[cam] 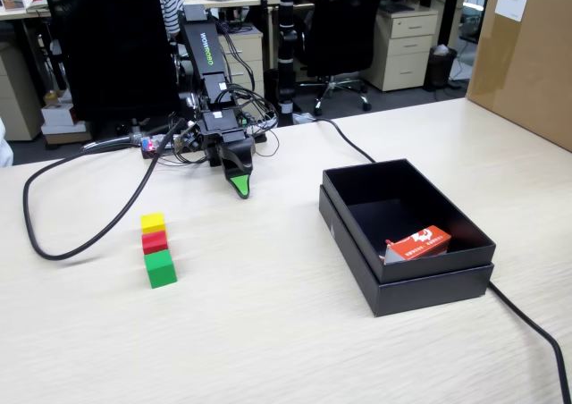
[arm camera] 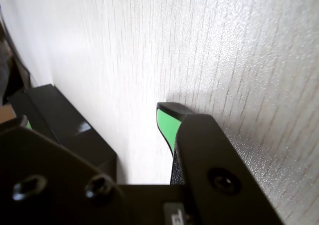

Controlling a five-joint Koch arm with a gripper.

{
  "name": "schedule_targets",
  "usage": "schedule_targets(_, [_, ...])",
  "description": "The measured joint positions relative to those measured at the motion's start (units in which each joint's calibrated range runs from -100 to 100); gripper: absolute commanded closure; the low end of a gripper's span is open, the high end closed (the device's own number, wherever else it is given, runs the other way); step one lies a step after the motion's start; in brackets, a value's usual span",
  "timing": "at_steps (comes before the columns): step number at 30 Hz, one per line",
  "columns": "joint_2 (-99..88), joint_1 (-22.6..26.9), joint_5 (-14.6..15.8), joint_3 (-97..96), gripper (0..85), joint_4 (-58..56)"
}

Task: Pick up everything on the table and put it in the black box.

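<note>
Three cubes stand in a touching row on the table [cam: 268, 332] at the left of the fixed view: yellow [cam: 153, 221] farthest, red [cam: 155, 241] in the middle, the larger green one [cam: 162, 268] nearest. The black box [cam: 407, 230] sits on the right. My gripper [cam: 239, 188] hangs tip-down just above the table, behind the cubes and left of the box. In the wrist view the gripper [arm camera: 94, 116] stands open, holding nothing; one green-padded finger [arm camera: 167, 124] shows at right, and a corner of the black box [arm camera: 55, 110] lies beyond the gap.
An orange-and-white carton [cam: 418, 243] lies inside the black box. A thick black cable [cam: 71, 234] loops over the table left of the cubes; another [cam: 536, 332] runs off behind the box at the right. A big brown cardboard carton [cam: 527, 55] stands at the back right.
</note>
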Motion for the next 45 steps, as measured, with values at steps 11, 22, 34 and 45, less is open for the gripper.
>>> schedule_targets(11, [0.0, -0.1, 0.0, 3.3, 36.0, -5.2])
schedule_targets(22, [0.1, -0.7, 0.0, 13.1, 36.7, -21.6])
schedule_targets(34, [6.6, -0.8, 0.0, 30.6, 38.2, -43.5])
schedule_targets(45, [19.0, -4.5, -0.1, 47.9, 38.3, -61.6])
